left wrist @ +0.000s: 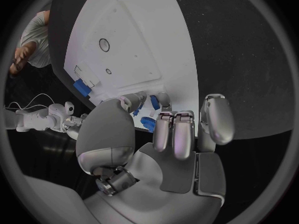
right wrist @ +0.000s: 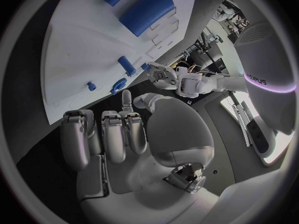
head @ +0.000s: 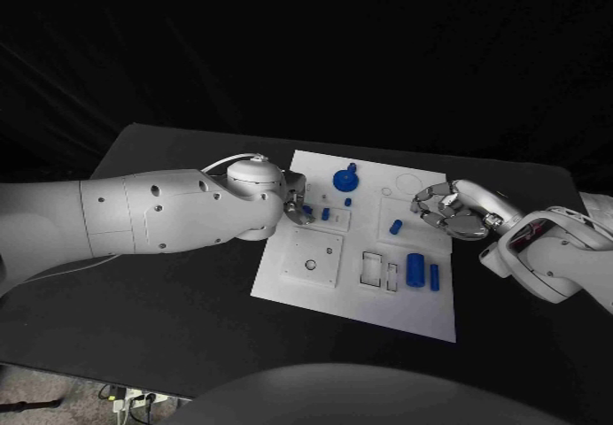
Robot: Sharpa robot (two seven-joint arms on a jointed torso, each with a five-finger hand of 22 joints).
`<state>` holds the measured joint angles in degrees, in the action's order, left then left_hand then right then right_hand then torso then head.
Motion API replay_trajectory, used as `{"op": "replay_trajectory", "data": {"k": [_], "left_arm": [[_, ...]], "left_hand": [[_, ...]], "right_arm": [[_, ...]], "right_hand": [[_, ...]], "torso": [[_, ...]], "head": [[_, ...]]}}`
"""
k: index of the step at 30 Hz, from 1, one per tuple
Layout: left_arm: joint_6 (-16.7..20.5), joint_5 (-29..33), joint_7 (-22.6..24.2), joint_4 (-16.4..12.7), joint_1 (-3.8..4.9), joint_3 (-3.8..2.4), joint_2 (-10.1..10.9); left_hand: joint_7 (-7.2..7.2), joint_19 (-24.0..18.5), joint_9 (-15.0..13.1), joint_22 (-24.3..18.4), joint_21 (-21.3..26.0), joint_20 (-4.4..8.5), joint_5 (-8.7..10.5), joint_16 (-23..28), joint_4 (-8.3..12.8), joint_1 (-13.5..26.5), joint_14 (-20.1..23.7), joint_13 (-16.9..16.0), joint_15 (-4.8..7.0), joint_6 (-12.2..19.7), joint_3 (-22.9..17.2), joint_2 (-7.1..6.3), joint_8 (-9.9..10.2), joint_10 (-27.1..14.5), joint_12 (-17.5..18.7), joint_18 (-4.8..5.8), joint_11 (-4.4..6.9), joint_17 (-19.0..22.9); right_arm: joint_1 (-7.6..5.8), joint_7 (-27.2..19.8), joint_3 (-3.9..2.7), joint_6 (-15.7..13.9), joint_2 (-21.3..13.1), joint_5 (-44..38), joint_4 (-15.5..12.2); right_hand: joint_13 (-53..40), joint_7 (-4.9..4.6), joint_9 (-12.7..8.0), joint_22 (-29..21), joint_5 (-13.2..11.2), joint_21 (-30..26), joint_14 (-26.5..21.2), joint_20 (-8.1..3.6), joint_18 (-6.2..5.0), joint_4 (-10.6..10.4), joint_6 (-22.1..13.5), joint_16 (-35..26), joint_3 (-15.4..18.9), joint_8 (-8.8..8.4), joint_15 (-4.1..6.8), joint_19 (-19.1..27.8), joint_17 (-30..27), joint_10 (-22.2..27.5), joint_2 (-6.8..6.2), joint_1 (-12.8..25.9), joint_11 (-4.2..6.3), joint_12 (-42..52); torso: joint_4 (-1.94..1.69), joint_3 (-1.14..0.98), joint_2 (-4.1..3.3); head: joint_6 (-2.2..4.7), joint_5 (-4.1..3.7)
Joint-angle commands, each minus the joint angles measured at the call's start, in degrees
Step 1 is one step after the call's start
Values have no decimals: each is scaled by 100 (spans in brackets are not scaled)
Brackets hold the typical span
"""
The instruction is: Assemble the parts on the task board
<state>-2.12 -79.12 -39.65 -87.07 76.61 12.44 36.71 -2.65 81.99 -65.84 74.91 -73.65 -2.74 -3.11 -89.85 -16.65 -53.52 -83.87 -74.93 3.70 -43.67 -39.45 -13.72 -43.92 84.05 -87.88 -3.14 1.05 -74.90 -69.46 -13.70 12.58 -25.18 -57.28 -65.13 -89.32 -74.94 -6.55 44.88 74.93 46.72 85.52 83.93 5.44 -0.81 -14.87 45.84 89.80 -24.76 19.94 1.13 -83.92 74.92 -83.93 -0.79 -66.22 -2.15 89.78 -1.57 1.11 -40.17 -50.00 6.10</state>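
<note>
The white task board lies in the middle of the black table. My left hand is at its left edge, and a small blue part sits between the thumb and a fingertip, apparently pinched. Another blue peg stands just beside it. A blue round knob stands near the far edge. My right hand hovers over the board's right side with fingers curled in and nothing in them. Just left of it lies a short blue piece.
A blue cylinder and a blue bar lie near the board's right edge, beside rectangular slots. A square raised plate with holes sits on the board's left side. The black table stretches out around the board.
</note>
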Motion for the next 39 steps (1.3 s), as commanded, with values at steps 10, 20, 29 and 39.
{"op": "replay_trajectory", "data": {"k": [10,20,29,39], "left_arm": [[54,90,41,-27,-34,25,-9],[125,90,126,-33,-34,-4,-29],[159,90,143,-48,-34,-21,-32],[71,70,12,-63,-29,-39,-24]], "left_hand": [[19,-7,-126,1049,-55,-3,24,-15,3,-121,-613,-1363,-1,47,95,-12,-172,417,-36,-35,9,-1510],[27,8,-422,1055,-83,3,23,-15,3,-269,-613,-1378,6,237,214,8,-580,436,-56,-31,18,-1510],[16,53,-693,1077,-165,9,21,-15,2,-401,-613,-1431,10,526,276,21,-961,503,-121,-14,16,-1510],[11,129,-855,1117,-308,11,21,-15,3,-472,-613,-1507,11,620,305,27,-1259,595,-212,15,15,-1510]], "right_arm": [[15,15,1,89,4,-32,3],[19,29,1,97,-2,-33,0],[23,41,1,103,-7,-33,2],[27,53,1,116,-4,-34,6]], "right_hand": [[-1506,2,8,1314,26,-17,607,26,-65,11,43,20,-7,-7,-47,-197,1508,-607,7,-63,-35,22],[-1506,2,8,1314,26,-17,607,26,-65,11,43,20,-7,-7,-47,-197,1508,-607,7,-63,-35,22],[-1506,2,8,1314,26,-17,607,26,-65,11,43,20,-7,-7,-47,-197,1508,-607,7,-63,-35,22],[-1506,3,11,1313,32,-20,607,27,-66,16,53,20,-10,-4,-48,-195,1508,-607,7,-68,-34,22]], "torso": [[2,-1,0],[3,1,0],[-1,0,2],[1,-1,1]], "head": [[0,2],[0,-7],[0,-14],[0,-6]]}}
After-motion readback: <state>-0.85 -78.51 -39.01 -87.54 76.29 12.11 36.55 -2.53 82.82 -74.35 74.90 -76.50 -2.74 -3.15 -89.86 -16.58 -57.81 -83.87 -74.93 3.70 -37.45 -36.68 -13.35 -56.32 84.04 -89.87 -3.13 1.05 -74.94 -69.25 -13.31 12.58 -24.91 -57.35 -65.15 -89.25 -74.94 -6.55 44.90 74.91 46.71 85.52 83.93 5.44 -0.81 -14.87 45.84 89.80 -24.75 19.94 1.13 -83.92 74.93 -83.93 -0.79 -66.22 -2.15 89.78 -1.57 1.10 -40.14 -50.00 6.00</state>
